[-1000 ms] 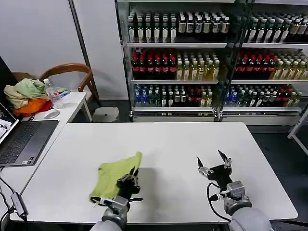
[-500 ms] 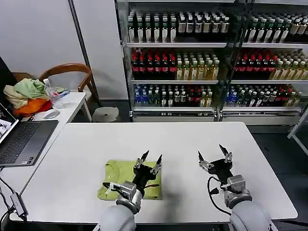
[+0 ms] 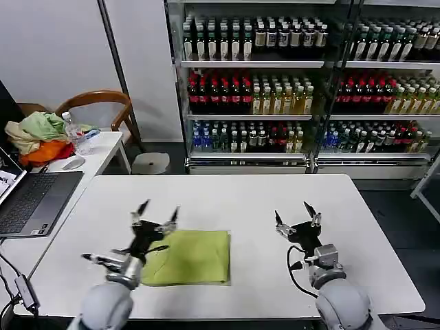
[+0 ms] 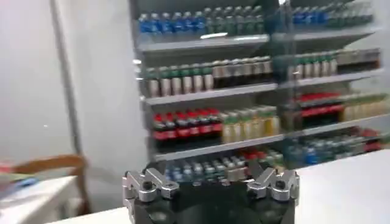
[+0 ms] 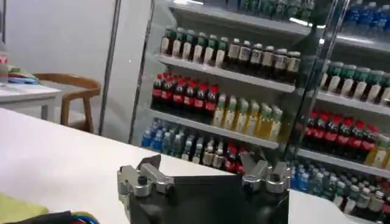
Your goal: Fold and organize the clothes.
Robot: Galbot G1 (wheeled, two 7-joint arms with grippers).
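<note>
The clothes, a lime yellow-green T-shirt (image 3: 190, 256), lie folded in a flat rectangle on the white table (image 3: 247, 199), near its front edge and left of centre. My left gripper (image 3: 158, 210) hovers open high above the shirt's left edge, its fingers pointing up and away with nothing between them. In the left wrist view the left gripper (image 4: 210, 178) faces the drink shelves. My right gripper (image 3: 291, 212) stands open over bare table to the right of the shirt, a hand's width from it. A corner of the T-shirt (image 5: 13, 209) shows beside the right gripper (image 5: 200, 168) in the right wrist view.
An open laptop (image 3: 31, 201) lies at the left on a side table (image 3: 103, 148), which also bears a heap of pale green, cream and orange cloth (image 3: 38, 137), a water bottle (image 3: 74, 130) and a mouse (image 3: 73, 163). A wooden chair (image 3: 103, 103) and glass-fronted drink shelves (image 3: 275, 89) stand behind.
The left gripper carried the shirt's raised part over, let go and opened, then swung left to the shirt's left edge. The shirt now lies flat and folded. The right gripper barely shifted.
</note>
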